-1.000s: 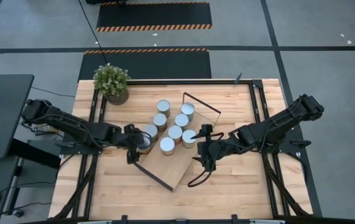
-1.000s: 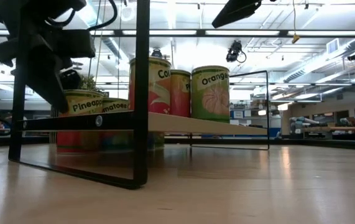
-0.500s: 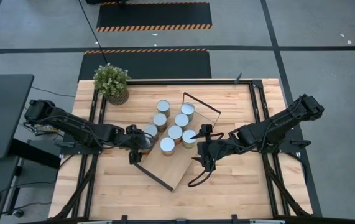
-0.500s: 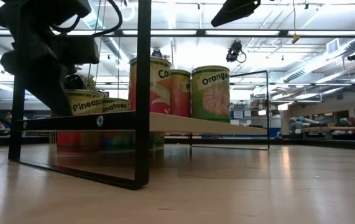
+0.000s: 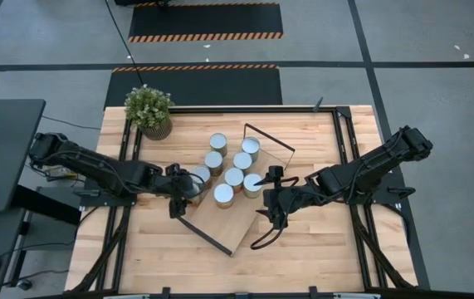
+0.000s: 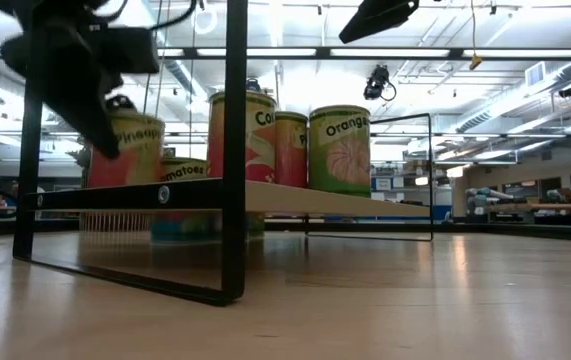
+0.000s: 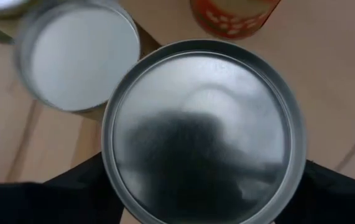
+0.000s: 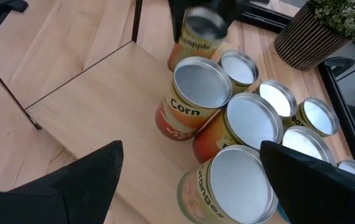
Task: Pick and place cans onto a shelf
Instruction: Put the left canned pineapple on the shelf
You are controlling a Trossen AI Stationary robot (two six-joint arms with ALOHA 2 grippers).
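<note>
The shelf (image 5: 228, 224) lies slantwise in the middle of the table, with several silver-topped cans (image 5: 234, 176) standing on it. Off its left edge my left gripper (image 5: 183, 194) is shut on one can (image 5: 193, 188), labelled Pineapple (image 6: 130, 148), and holds it in the air. The can's round top (image 7: 202, 130) fills the left wrist view. My right gripper (image 5: 268, 199) hangs open above the shelf's right side, next to the cans and touching nothing; a Corn can (image 8: 196, 99) stands before it. My left gripper pinches the Pineapple can between its two fingers (image 7: 81, 193), one on each side of the can's wall just under the rim (image 7: 107, 168). The fingers come from the table's left, slanting down. The can hangs roughly upright, lifted clear of the table (image 6: 115, 205).
A potted plant (image 5: 149, 110) stands at the table's far left corner. Black wire frames (image 5: 270, 139) rise at both short ends of the shelf. Bare tabletop (image 5: 320, 249) lies along the near side and to the right.
My left gripper has taken hold of the Pineapple can and risen with it. The can stood low beside the shelf's left end and now hangs higher, at about the board's level, clear of the table. My right gripper has kept still.
</note>
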